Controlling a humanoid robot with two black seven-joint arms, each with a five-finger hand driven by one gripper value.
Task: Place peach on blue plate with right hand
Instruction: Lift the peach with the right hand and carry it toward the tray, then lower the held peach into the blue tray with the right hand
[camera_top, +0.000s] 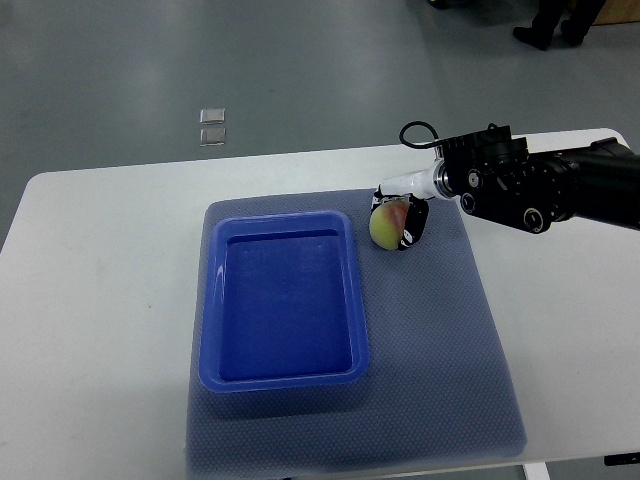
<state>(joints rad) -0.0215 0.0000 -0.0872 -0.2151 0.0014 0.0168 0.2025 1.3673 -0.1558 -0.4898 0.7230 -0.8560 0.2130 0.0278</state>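
Note:
A yellow-green peach with a red patch sits on the grey-blue mat just right of the blue plate's upper right corner. My right hand reaches in from the right edge and its dark fingers curl around the peach's right side, shut on it. The blue plate, a deep rectangular tray, lies to the left of the peach with nothing in it. My left arm does not show.
A grey-blue mat covers the middle of the white table under the plate. The table's far edge runs behind the hand. Two small square floor plates lie beyond. A person's feet show at top right.

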